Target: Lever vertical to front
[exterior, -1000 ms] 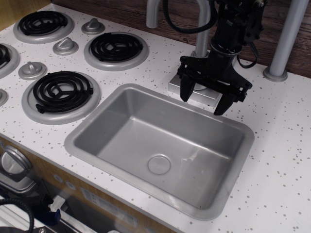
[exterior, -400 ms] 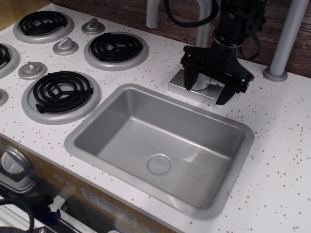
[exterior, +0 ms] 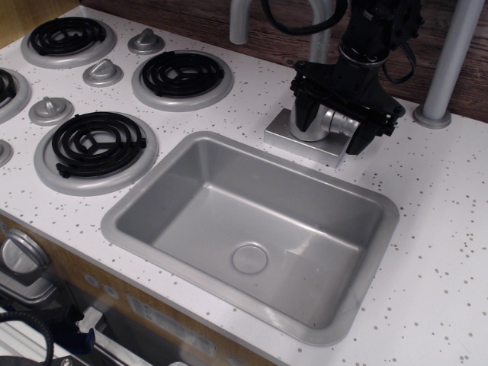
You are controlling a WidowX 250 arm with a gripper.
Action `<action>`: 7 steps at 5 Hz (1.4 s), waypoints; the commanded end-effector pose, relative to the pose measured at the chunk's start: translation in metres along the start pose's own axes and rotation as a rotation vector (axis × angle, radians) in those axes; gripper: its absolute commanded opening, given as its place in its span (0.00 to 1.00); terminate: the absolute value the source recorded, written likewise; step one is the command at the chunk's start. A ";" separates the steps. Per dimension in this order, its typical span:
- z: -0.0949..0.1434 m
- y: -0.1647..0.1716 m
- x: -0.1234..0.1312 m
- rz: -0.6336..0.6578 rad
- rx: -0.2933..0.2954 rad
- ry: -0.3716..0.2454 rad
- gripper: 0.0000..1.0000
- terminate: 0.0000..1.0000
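My black gripper (exterior: 334,131) hangs over the faucet base (exterior: 293,139) behind the sink, jaws spread wide and open. One finger (exterior: 302,114) is in front of the faucet body and the other finger (exterior: 365,136) is on its right. A short silver-grey rounded stub (exterior: 341,123) of the faucet shows between them, touching neither finger. The lever's paddle is hidden behind the gripper body. The tall curved grey spout pipe (exterior: 240,21) rises behind.
The grey sink basin (exterior: 252,229) lies right in front of the gripper. Stove burners (exterior: 181,75) and conical knobs (exterior: 102,72) are at the left. A grey post (exterior: 448,65) stands at the back right, against a dark wood wall.
The gripper has moved back and slightly right, from over the sink's rear rim to the faucet body. Its jaws have stayed open.
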State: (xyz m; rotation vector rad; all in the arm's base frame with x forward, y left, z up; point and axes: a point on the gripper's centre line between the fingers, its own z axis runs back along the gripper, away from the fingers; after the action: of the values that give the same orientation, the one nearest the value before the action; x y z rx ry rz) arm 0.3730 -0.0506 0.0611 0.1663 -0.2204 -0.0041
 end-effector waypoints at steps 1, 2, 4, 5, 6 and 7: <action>0.033 -0.005 0.022 -0.019 -0.021 -0.119 1.00 0.00; 0.036 -0.007 0.032 -0.042 -0.016 -0.129 1.00 0.00; 0.034 -0.013 0.049 -0.086 -0.022 -0.141 1.00 0.00; 0.031 -0.012 0.056 -0.103 -0.015 -0.165 1.00 0.00; 0.031 -0.011 0.061 -0.123 -0.007 -0.200 1.00 0.00; 0.032 -0.012 0.065 -0.119 -0.001 -0.201 0.00 0.00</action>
State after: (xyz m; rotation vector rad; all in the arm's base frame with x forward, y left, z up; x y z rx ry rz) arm 0.4261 -0.0640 0.0854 0.1907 -0.3552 -0.1369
